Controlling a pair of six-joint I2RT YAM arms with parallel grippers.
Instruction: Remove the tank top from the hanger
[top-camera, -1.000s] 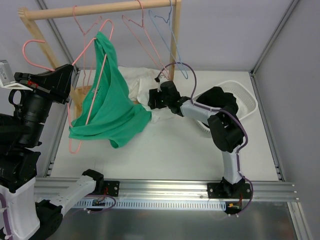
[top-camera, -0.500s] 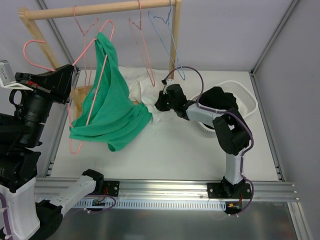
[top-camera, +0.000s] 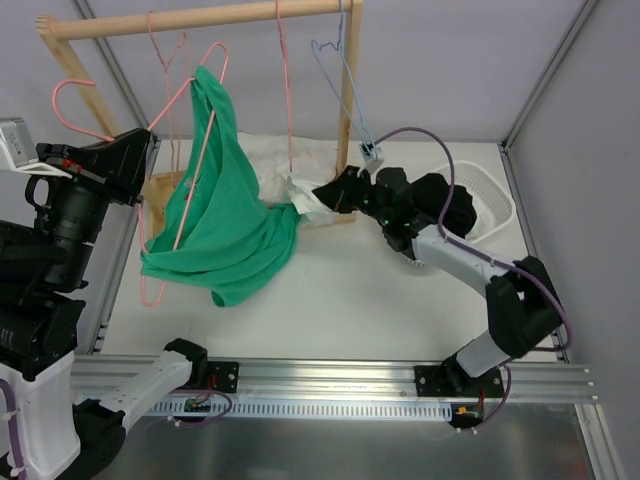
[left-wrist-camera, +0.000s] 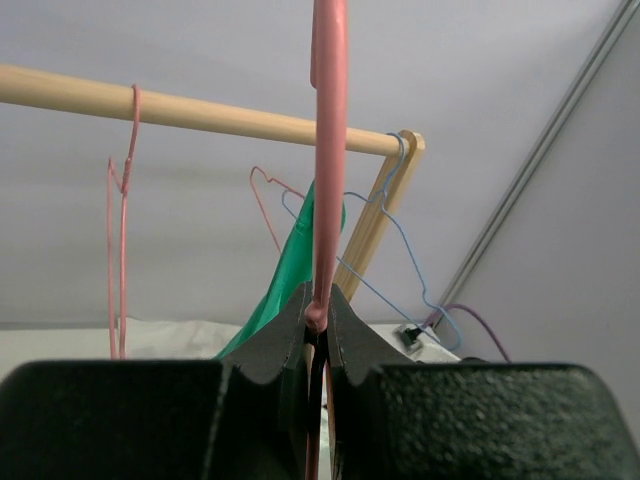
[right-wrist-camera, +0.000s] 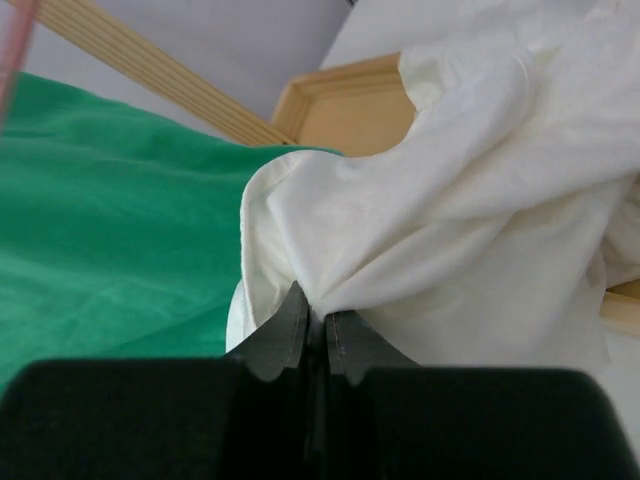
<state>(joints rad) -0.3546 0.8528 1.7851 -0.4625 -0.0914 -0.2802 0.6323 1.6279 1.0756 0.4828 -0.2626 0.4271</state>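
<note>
The green tank top (top-camera: 225, 230) hangs on a pink wire hanger (top-camera: 204, 140) that slants down over the table's left side. My left gripper (top-camera: 146, 136) is shut on that hanger; the left wrist view shows the pink wire (left-wrist-camera: 328, 150) pinched between the jaws of this gripper (left-wrist-camera: 318, 310), with the green cloth (left-wrist-camera: 290, 270) behind. My right gripper (top-camera: 322, 194) is shut on a fold of a white garment (top-camera: 300, 190) just right of the tank top. In the right wrist view the white cloth (right-wrist-camera: 450, 220) bunches at the gripper (right-wrist-camera: 316, 325), green cloth (right-wrist-camera: 100, 200) beside it.
A wooden rail (top-camera: 200, 18) at the back carries two more pink hangers (top-camera: 285, 90) and a blue one (top-camera: 340, 70). The rack's wooden base (right-wrist-camera: 345, 105) lies under the white garment. A white basket (top-camera: 490, 200) holding a black garment (top-camera: 440, 195) stands at the right.
My right gripper has shut on the white garment and risen, lifting a fold of it. The hangers on the rail have swung. The left arm has stayed put.
</note>
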